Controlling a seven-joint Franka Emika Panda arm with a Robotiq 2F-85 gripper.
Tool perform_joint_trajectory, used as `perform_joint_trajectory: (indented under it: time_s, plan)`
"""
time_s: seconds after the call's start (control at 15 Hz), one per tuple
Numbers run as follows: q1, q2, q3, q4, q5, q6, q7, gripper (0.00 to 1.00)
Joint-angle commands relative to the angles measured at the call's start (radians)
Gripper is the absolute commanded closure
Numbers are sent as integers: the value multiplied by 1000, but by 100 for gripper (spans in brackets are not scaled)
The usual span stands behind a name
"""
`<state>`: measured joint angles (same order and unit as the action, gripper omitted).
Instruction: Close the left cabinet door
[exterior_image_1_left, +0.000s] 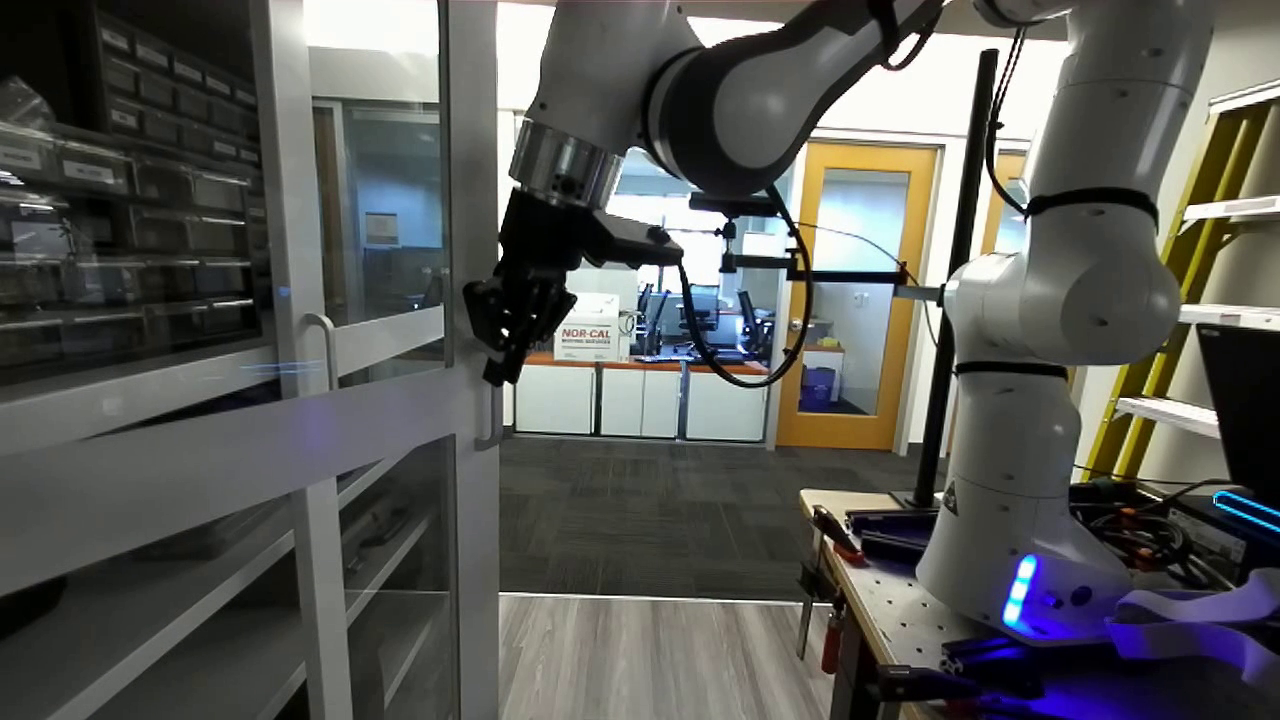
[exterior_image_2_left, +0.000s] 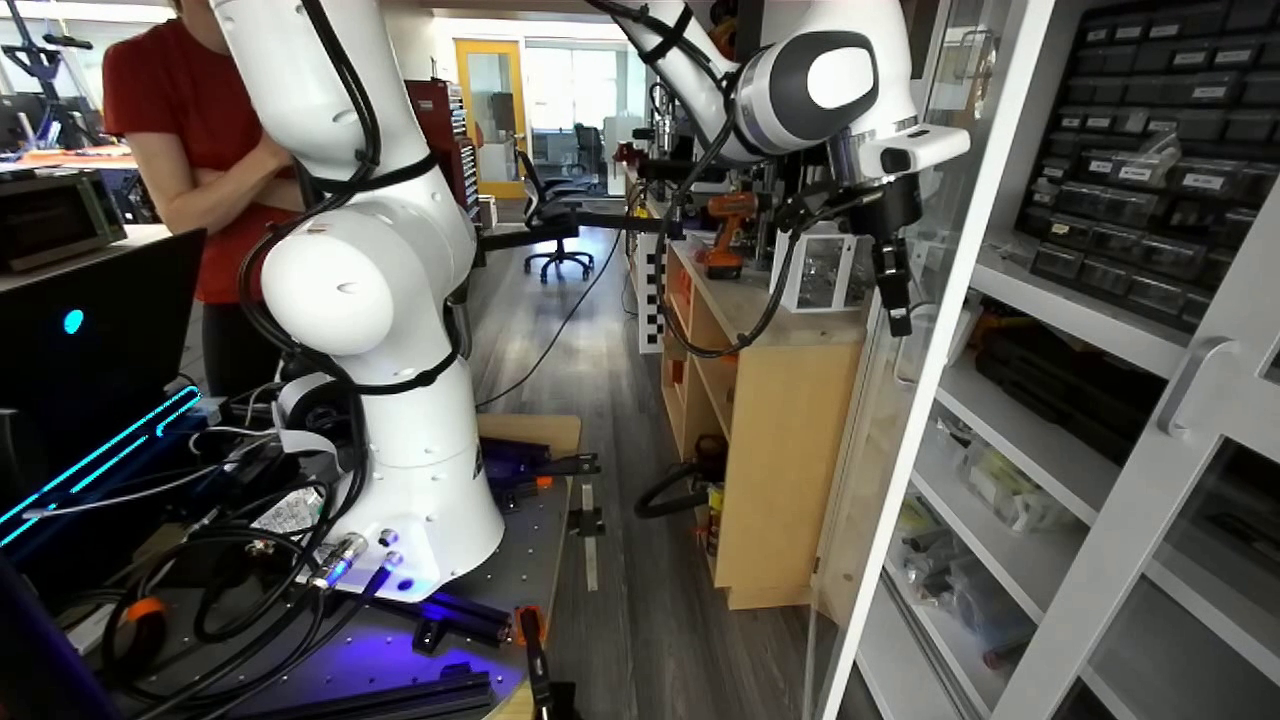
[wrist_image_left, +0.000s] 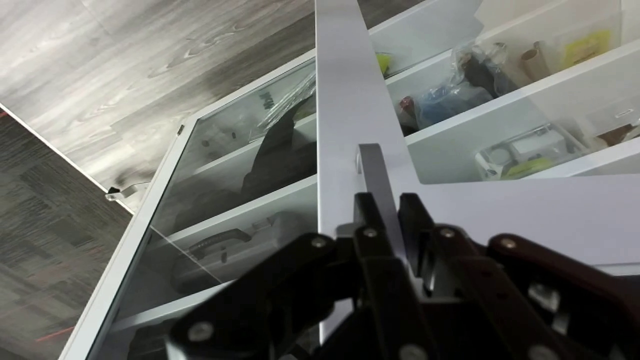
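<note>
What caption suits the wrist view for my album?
Gripper at the handle of a cabinet door, bagged items shelved beyond.

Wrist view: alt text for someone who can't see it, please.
The gripper has its dark fingers on either side of the grey handle on the left cabinet door; they grip it. Shelves holding bagged items show behind the door at right. Another white-framed glass panel and wood-look floor lie at left.
</note>
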<state>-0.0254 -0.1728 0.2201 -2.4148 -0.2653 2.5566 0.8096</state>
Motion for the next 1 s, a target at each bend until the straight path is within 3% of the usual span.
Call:
perform_joint_trajectory:
  time_s: [0.0, 0.47, 0.93]
  plan:
    - [12, -4, -37, 20, 8, -3, -65, 96]
    - [5, 45, -88, 55, 76, 94, -234, 96]
    - [0, 163, -133, 160, 102, 163, -351, 96]
